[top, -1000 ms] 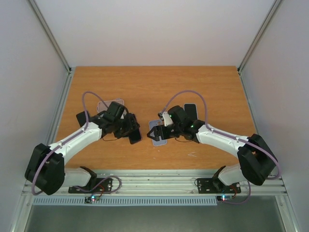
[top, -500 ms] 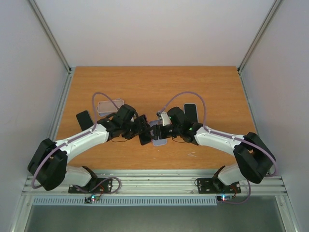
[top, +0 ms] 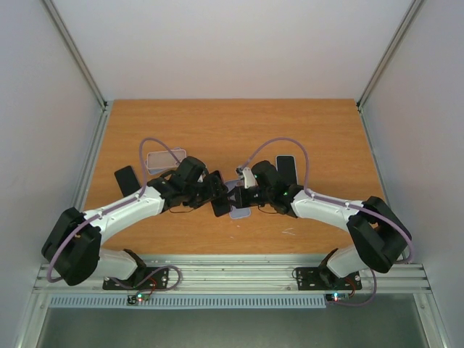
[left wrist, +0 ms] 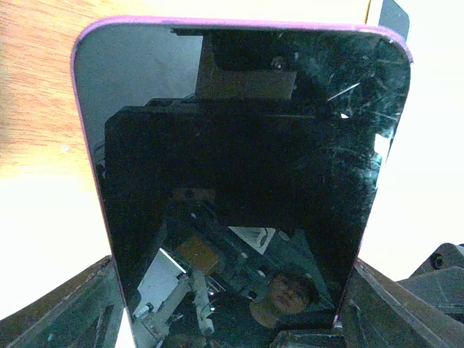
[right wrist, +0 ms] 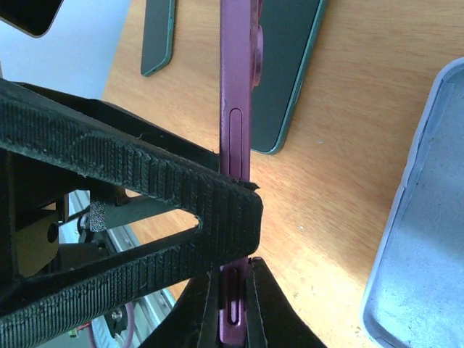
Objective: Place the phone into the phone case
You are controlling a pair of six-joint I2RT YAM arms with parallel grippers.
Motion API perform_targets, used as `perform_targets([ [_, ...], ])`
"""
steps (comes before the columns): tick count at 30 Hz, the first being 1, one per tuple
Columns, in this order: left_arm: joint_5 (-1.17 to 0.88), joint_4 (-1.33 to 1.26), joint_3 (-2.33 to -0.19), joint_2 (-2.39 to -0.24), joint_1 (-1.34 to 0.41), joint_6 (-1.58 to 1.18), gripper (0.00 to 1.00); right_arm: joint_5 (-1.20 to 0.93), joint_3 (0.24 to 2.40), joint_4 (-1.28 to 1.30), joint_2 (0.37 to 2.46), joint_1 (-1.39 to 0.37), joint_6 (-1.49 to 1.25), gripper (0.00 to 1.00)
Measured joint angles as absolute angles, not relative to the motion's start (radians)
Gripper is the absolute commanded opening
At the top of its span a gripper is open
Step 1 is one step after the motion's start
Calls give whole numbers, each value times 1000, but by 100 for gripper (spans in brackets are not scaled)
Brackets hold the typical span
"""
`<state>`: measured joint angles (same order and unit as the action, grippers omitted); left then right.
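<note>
The phone [top: 220, 205] is off the worktop [top: 217, 123], held up between the two arms near the middle of the near half. It has a purple rim and a black, scratched screen.

The left gripper [top: 215, 196] has its jaws set wide across the phone's width. In the left wrist view the screen [left wrist: 239, 181] fills the picture, with one finger [left wrist: 72, 312] against each long edge.

The right gripper [top: 235, 196] meets it from the other side. Its jaws are pinched almost together on the thin body of the phone. In the right wrist view the phone [right wrist: 235, 109] shows edge-on, and the two fingertips [right wrist: 270, 312] clamp it at the bottom. The left arm's ribbed finger [right wrist: 145, 181] crosses just in front.

The phone case [top: 241, 212] — pale blue-grey, open side up — lies flat on the worktop just beneath the two grippers, with nothing inside. Its rim [right wrist: 417, 217] shows at the right of the right wrist view.

Farther back lie a clear case [top: 156, 160] on the left, a dark slab [top: 127, 179] beside it and another dark slab [top: 286, 167] on the right — phones or cases, I cannot tell.
</note>
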<state>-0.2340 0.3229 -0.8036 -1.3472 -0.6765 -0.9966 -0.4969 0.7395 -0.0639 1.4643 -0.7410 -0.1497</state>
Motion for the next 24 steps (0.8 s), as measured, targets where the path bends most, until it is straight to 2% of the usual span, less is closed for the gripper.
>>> perform_targets([
  [8,-224,307,-804,-1343,-680,-991,99,-498,729,-60,1461,-727,-150,1],
  [24,-223,260,-755,-1303,-627,-979,99,-536,714,106,1447,-535,-84,1],
])
